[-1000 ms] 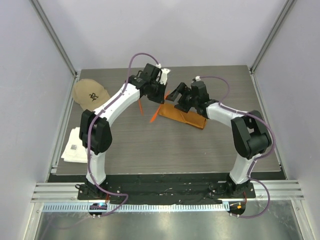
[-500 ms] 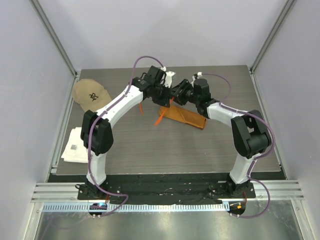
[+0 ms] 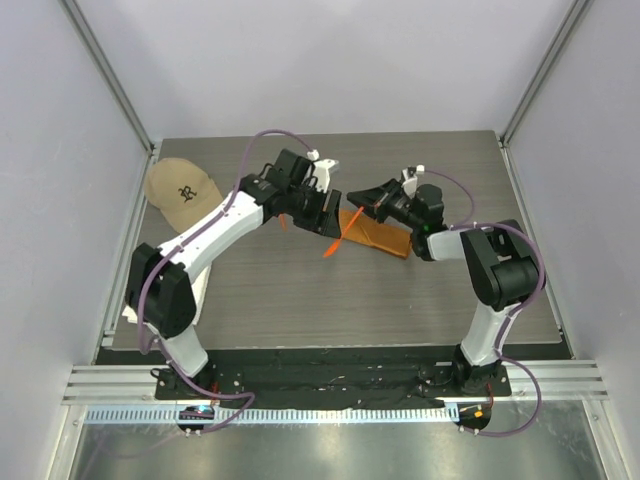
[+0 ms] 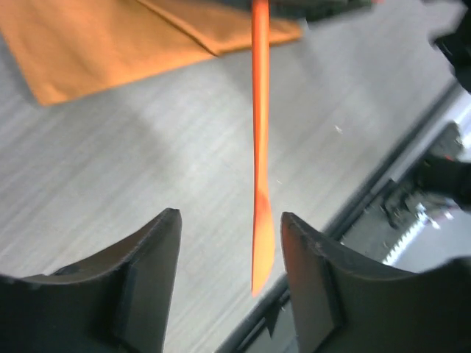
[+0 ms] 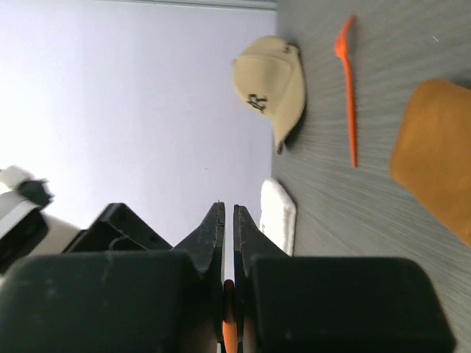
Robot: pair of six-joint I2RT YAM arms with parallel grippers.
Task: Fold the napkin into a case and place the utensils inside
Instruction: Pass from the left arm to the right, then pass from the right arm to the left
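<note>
Nearest me, the low end of an orange utensil [image 4: 259, 147] hangs free above the tabletop [image 3: 250, 300], and that is the worry. Only its upper end is held, pinched in the shut right gripper [image 5: 227, 213]. It could swivel or slip once that arm moves. It could also catch on the left gripper [image 4: 228, 220], which stands open with a finger on either side of the utensil, touching neither. Just beyond lies the case [image 3: 378, 233], folded flat. A wobbling tip pushed at its mouth may shove the soft cloth rather than slide in. The left arm stretches long and low from its near-left base. The right arm is folded tight at the elbow, wrist turned leftward. The two meet over the middle of the tabletop. Farther left, the second utensil [image 5: 347, 88] lies flat on the tabletop, toward the cap [image 3: 180, 188] at the far left.
</note>
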